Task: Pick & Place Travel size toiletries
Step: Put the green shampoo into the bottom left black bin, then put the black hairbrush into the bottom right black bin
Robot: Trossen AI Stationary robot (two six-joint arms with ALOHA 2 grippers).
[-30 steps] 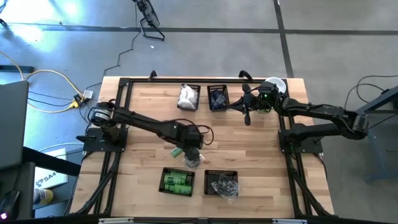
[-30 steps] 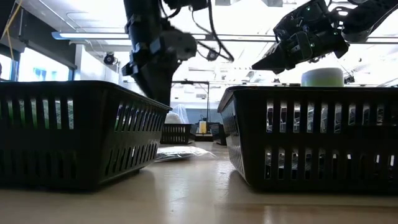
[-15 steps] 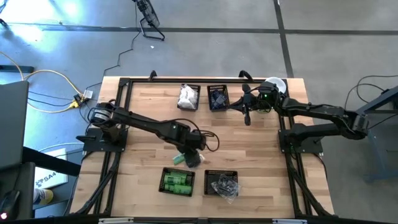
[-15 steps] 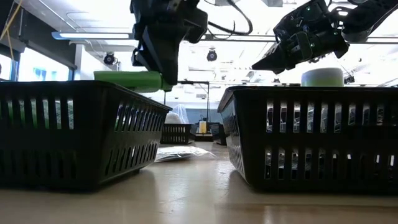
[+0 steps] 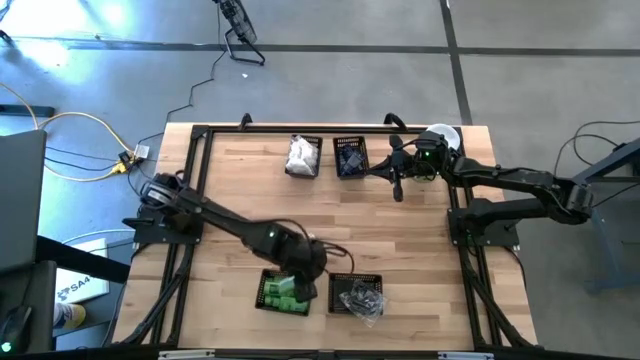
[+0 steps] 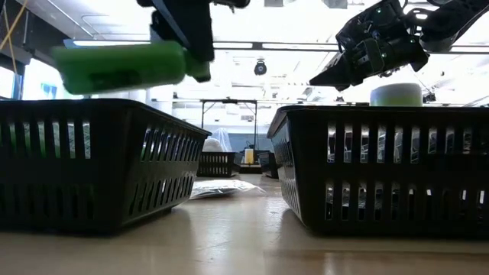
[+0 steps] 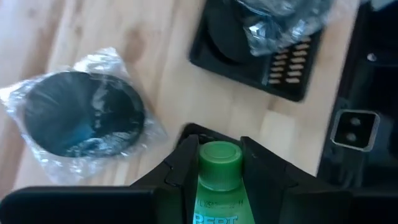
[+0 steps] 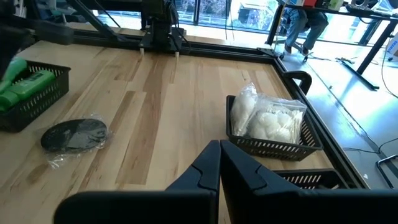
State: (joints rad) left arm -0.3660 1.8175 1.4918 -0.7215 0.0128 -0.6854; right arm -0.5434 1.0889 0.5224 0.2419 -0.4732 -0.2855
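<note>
Left gripper [image 7: 214,171]: fingers closed on the ribbed screw cap of a green bottle [image 7: 216,186], one on each side; bottle held lying level, as seen in the low view [image 6: 122,67], above the rim of the near-left mesh basket [image 5: 265,300] at the table's front edge. Bottle bright green with pale lettering on the body. Same basket already holding more green bottles [image 5: 283,293]. Just beside it, front centre, a second black basket [image 5: 340,282] with clear-wrapped dark pieces [image 5: 360,298]. On the bare wood between the baskets, a dark disc in clear wrap [image 7: 78,115], lying flat. Along the far edge, a basket of white crinkly packets [image 5: 302,155] beside a basket of dark pieces [image 5: 350,158]. Right gripper [image 5: 397,187]: raised near the far right corner beside the tall pale-green cylinder [image 5: 438,140], fingers together, holding nothing.
</note>
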